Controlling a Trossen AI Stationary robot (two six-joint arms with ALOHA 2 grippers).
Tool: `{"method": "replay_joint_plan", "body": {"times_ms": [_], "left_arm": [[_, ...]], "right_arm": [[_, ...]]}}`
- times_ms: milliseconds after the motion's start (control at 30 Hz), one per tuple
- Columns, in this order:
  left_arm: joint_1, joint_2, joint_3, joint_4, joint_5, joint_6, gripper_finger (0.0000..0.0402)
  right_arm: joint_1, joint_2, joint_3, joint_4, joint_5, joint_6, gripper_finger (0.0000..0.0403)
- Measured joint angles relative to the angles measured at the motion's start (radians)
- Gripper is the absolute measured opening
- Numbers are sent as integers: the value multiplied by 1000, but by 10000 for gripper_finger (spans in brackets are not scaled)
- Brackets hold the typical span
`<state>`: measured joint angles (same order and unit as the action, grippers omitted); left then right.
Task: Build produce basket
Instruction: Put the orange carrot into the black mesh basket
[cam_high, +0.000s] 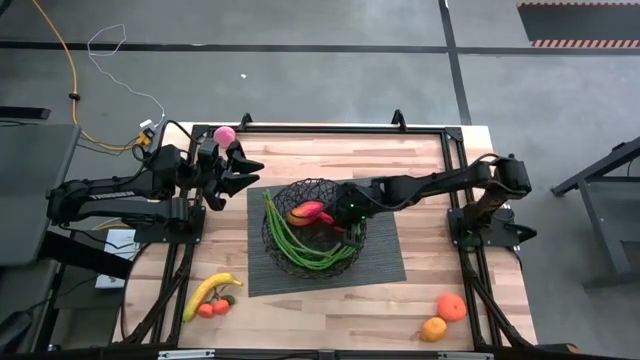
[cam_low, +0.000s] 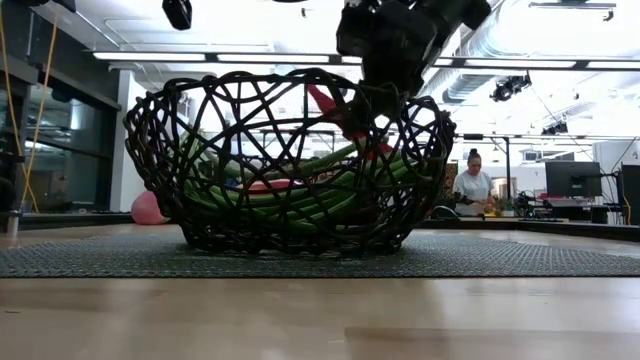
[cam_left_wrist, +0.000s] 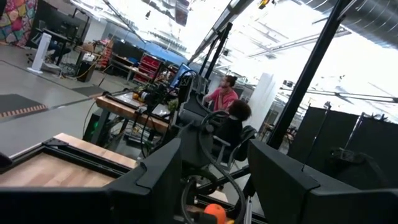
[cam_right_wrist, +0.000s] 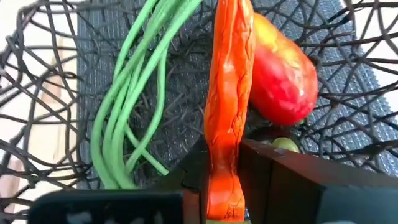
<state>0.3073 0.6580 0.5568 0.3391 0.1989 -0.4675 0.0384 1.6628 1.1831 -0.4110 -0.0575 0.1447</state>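
The black wire basket (cam_high: 312, 228) stands on a dark ribbed mat and holds a red-orange mango (cam_high: 304, 212) and long green beans (cam_high: 290, 240). My right gripper (cam_high: 348, 212) reaches in over the basket's right rim and is shut on a red chili (cam_right_wrist: 229, 93). The mango (cam_right_wrist: 281, 78) and beans (cam_right_wrist: 127, 112) lie below the chili. My left gripper (cam_high: 250, 172) is open and empty, raised at the table's far left. A pink ball (cam_high: 224, 134) lies on the table behind it. My right gripper pinches the chili near one end (cam_right_wrist: 221, 180) between its two fingers. The fingers slant down from the table's right and lie along the chili. The chili juts out ahead of them, inside the basket's rim (cam_low: 335, 108). I cannot tell whether it touches the beans.
A yellow banana (cam_high: 210, 292) and small tomatoes (cam_high: 212, 308) lie at the near left of the table. Two oranges (cam_high: 450, 306) lie at the near right. The mat (cam_high: 385, 255) has bare room around the basket. A person (cam_low: 473, 185) sits in the room behind.
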Motion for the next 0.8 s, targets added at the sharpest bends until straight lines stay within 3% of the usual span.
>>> {"method": "replay_joint_plan", "body": {"times_ms": [133, 300, 500, 800], "left_arm": [[0, 0, 0, -5, 0, 0, 172], [0, 0, 0, -6, 0, 0, 172], [0, 0, 0, -5, 0, 0, 172], [0, 0, 0, -6, -2, 0, 172]], "right_arm": [[17, -1, 0, 1, 13, 61, 46], [74, -1, -20, 35, 180, 107, 46], [146, 0, -160, 214, 344, 253, 46], [185, -2, -278, 476, 502, 299, 46]]}}
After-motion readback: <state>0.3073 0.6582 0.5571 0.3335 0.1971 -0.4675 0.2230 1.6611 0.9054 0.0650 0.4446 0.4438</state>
